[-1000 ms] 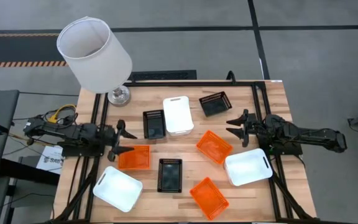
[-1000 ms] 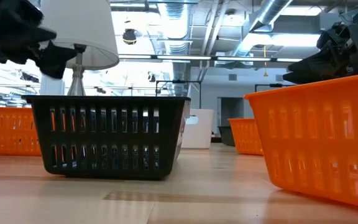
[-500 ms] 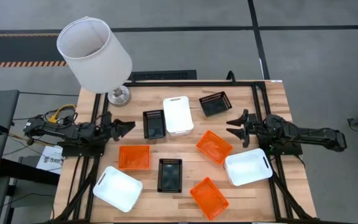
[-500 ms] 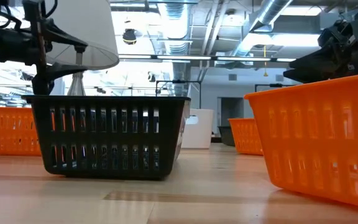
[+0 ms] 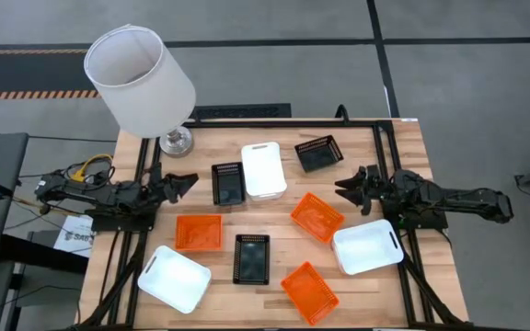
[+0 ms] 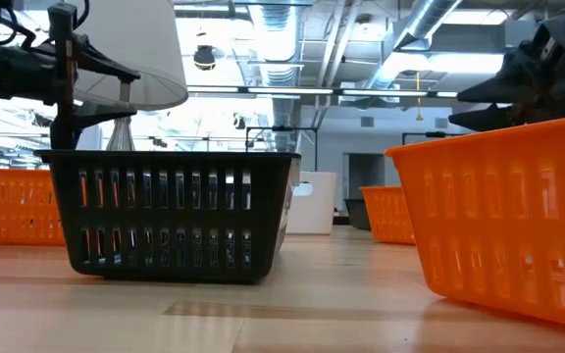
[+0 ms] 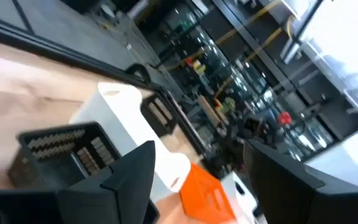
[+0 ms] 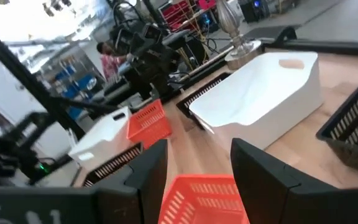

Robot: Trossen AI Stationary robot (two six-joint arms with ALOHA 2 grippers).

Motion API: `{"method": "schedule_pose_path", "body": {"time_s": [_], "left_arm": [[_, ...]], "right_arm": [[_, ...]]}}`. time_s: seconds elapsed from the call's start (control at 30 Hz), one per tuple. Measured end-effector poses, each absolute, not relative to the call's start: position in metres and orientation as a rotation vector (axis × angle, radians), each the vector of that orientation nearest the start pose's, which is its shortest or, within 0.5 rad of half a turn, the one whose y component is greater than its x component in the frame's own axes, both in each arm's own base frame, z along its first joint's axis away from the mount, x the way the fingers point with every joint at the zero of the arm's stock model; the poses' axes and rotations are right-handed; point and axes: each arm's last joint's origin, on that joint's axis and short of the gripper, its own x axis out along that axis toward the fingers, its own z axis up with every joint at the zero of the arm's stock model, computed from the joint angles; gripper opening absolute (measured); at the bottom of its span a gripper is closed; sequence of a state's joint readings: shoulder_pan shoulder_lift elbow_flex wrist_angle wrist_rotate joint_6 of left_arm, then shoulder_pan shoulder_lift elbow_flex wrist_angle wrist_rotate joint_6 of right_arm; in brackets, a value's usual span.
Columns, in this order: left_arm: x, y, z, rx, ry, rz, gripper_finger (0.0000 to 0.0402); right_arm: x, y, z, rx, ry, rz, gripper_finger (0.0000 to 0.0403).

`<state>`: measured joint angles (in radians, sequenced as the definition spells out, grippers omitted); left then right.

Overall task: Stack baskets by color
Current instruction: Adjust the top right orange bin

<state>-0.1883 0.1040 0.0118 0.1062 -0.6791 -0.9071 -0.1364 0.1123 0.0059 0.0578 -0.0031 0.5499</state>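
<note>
Wooden table [image 5: 389, 147] carries scattered baskets; lamp [image 5: 141, 78] at corner; left claw [image 5: 184, 181] and right claw [image 5: 344, 188] both spread, empty.

**Table layout: nine baskets, one lamp, two arms**

Far left corner: lamp [image 5: 140, 79], its base on the table [image 5: 403, 147]. Far row, left to right: basket [image 5: 228, 184], basket [image 5: 263, 170] touching it, basket [image 5: 319, 153] apart to the right. Middle row: basket [image 5: 198, 233] at left, basket [image 5: 317, 217] right of centre, basket [image 5: 367, 246] at the right edge. Near row: basket [image 5: 174, 278] at left, basket [image 5: 251, 258] in the centre, basket [image 5: 308, 292] right of it, nearest the front edge. None sits in another. Left gripper [image 5: 184, 182] hangs at the left edge, beside the far-row left basket; right gripper [image 5: 346, 188] at the right edge, between the far-right and right-of-centre baskets.
</note>
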Motion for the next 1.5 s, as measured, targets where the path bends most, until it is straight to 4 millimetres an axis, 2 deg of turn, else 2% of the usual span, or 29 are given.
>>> {"method": "schedule_pose_path", "body": {"time_s": [0.17, 0.3, 0.43, 0.53, 0.6, 0.77, 0.93, 1.07, 1.2, 1.3, 1.5], "left_arm": [[0.098, 0.001, 0.174, -1.042, -0.328, 0.456, 0.0233], [0.097, 0.000, 0.189, -1.103, -0.448, 0.341, 0.0233], [0.090, 0.000, 0.217, -1.047, -0.576, 0.227, 0.0233], [0.082, 0.001, 0.249, -0.961, -0.626, 0.207, 0.0233], [0.079, 0.002, 0.270, -0.896, -0.606, 0.226, 0.0233], [0.078, 0.003, 0.317, -0.844, -0.417, 0.361, 0.0233], [0.085, 0.002, 0.343, -0.825, -0.114, 0.512, 0.0233], [0.092, 0.001, 0.354, -0.829, 0.045, 0.605, 0.0233], [0.100, -0.001, 0.357, -0.846, 0.143, 0.642, 0.0233], [0.106, -0.003, 0.357, -0.847, 0.178, 0.631, 0.0233], [0.111, -0.005, 0.355, -0.874, 0.201, 0.616, 0.0233]], "right_arm": [[0.103, -0.018, 0.165, 0.623, -0.052, -0.213, 0.0201], [0.101, -0.022, 0.176, 0.734, -0.205, -0.243, 0.0201], [0.097, -0.024, 0.198, 0.758, -0.335, -0.225, 0.0201], [0.093, -0.024, 0.228, 0.663, -0.401, -0.220, 0.0201], [0.095, -0.025, 0.245, 0.594, -0.377, -0.244, 0.0201], [0.117, -0.031, 0.283, 0.485, -0.131, -0.348, 0.0201], [0.152, -0.040, 0.294, 0.488, 0.325, -0.483, 0.0201], [0.180, -0.046, 0.284, 0.510, 0.689, -0.569, 0.0201], [0.205, -0.048, 0.263, 0.532, 0.970, -0.574, 0.0201], [0.222, -0.045, 0.248, 0.553, 1.082, -0.522, 0.0201], [0.241, -0.036, 0.218, 0.548, 1.234, -0.498, 0.0201]]}}
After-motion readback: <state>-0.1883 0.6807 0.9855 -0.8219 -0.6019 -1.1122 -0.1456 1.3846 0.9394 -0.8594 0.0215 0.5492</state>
